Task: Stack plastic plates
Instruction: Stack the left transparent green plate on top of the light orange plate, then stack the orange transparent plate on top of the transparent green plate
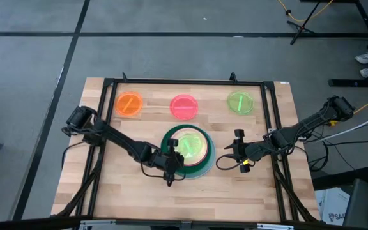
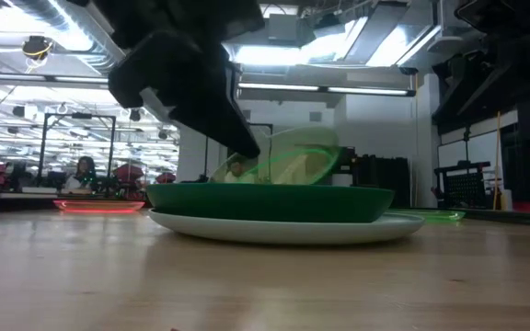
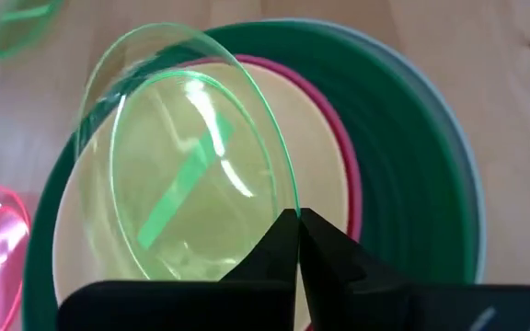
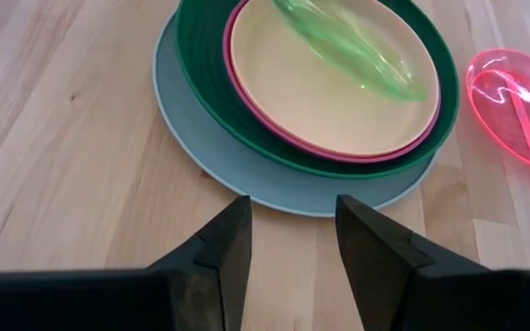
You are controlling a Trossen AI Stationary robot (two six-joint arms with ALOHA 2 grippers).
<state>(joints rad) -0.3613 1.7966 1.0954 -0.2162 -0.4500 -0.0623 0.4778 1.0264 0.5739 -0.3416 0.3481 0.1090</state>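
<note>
While the left gripper [image 3: 297, 221] sits at the 8 o'clock edge of the central stack, its jaws are pressed together on the rim of a small neon green plate [image 3: 187, 170], which it holds tilted above the stack, one edge raised and the other low over the topmost plate. Stack, bottom to top: pale blue plate [image 4: 237, 170], widest, resting on the wooden counter [image 1: 235, 188]; dark green plate [image 4: 196, 55] nested in it; magenta plate [image 4: 247, 97] showing only as a thin ring; peach plate [image 4: 329, 83] on top. The stack lies at the centre of the counter. Beyond it, along the 12 o'clock edge, three small translucent plates lie flat and well apart from one another: orange plate [image 1: 130, 104] toward 10 o'clock, pink plate [image 1: 184, 107] at 12 o'clock, second neon green plate [image 1: 240, 102] toward 2 o'clock. The right gripper [image 4: 293, 225] waits at 3 o'clock from the stack, just beside the pale blue rim without touching it; its jaws stand apart and carry nothing. From the low view, the tilted green plate shows leaning above the dark green rim, under the dark bulk of the left arm.
</note>
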